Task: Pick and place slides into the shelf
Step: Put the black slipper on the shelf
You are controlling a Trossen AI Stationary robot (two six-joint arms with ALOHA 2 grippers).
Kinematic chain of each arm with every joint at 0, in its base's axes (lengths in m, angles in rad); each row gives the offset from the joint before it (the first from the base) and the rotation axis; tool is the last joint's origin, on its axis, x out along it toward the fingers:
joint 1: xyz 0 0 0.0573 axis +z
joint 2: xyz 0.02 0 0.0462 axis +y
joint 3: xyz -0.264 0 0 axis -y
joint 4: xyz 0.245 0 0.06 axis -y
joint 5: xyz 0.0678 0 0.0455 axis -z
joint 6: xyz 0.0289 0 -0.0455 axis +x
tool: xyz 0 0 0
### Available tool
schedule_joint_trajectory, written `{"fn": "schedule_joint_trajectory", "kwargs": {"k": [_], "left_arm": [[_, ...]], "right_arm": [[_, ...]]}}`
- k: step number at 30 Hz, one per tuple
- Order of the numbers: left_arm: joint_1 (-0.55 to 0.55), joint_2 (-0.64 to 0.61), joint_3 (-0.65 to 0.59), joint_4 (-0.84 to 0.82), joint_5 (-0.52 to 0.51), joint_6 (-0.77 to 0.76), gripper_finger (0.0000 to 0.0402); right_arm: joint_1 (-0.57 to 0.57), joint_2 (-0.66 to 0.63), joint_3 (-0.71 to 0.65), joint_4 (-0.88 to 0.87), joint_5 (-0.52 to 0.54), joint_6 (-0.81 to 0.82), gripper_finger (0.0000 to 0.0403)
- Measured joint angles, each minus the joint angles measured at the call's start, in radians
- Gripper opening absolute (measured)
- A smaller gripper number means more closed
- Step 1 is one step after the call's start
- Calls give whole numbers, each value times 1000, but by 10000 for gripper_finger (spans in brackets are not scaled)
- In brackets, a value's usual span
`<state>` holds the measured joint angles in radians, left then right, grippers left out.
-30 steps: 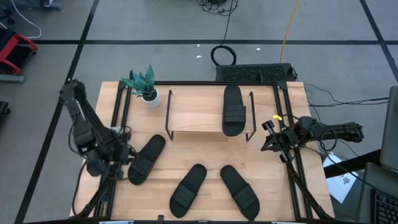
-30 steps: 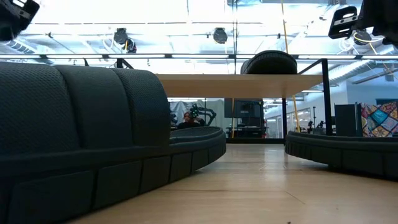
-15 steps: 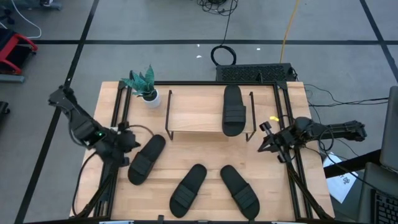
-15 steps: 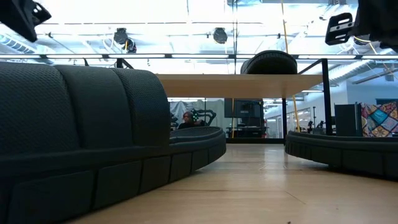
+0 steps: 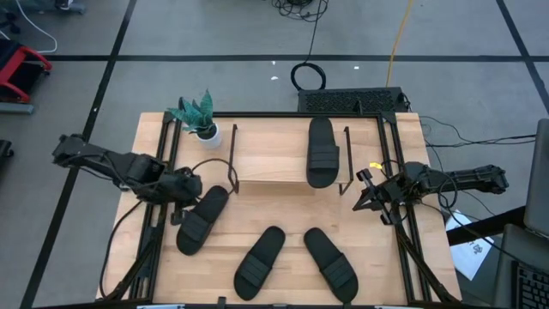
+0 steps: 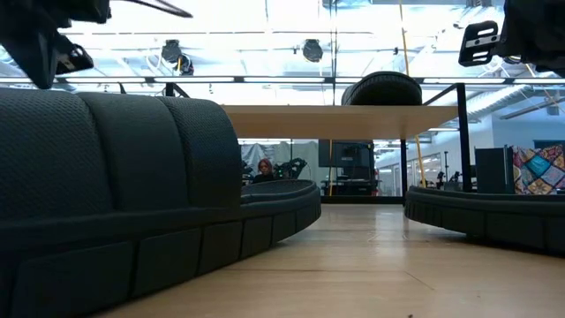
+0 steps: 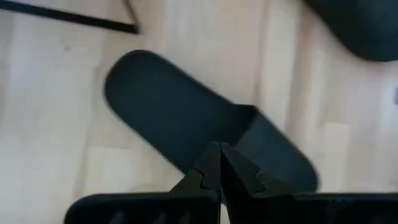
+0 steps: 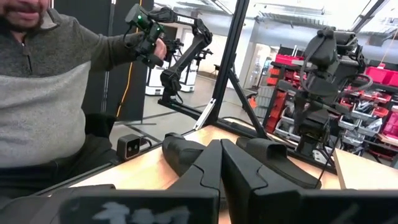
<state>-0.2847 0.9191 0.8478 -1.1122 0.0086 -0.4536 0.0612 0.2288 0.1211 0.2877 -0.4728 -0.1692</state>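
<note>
Three black slides lie sole-down on the table: a left one (image 5: pixel 203 219) (image 7: pixel 186 118), a middle one (image 5: pixel 260 260) and a right one (image 5: pixel 330 262). Another slide (image 5: pixel 322 153) (image 6: pixel 381 88) rests on the right half of the shelf's light-wood board (image 5: pixel 270 159) (image 6: pixel 335 110). My left gripper (image 5: pixel 183 196) (image 7: pixel 219 152) is shut and hovers near the left slide's strap. My right gripper (image 5: pixel 360 196) (image 8: pixel 221 149) is shut and held in the air beside the shelf's right legs.
A potted plant (image 5: pixel 199 116) stands at the far left corner, next to the shelf. A black frame (image 5: pixel 403 223) runs along the table's edges. Bare wood shows between the slides and the shelf. A person in a grey top (image 8: pixel 43 93) sits beyond the table's near side.
My left arm has swung down and stretched out from the table's left edge toward the right and far side. This has brought its shut gripper near the left slide's strap. The slides have not moved.
</note>
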Motion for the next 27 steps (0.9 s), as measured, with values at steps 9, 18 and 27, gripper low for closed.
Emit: {"fn": "schedule_joint_trajectory", "kwargs": {"k": [9,18,27], "left_arm": [[38,151,-58,21,117,-40,31],[37,172,-59,144,131,4,177],[16,190,-59,139,219,-17,319]], "right_arm": [[0,0,0,-1,-3,23,0],[0,14,0,-1,-49,26,0],[0,26,0,0,-55,37,0]]}}
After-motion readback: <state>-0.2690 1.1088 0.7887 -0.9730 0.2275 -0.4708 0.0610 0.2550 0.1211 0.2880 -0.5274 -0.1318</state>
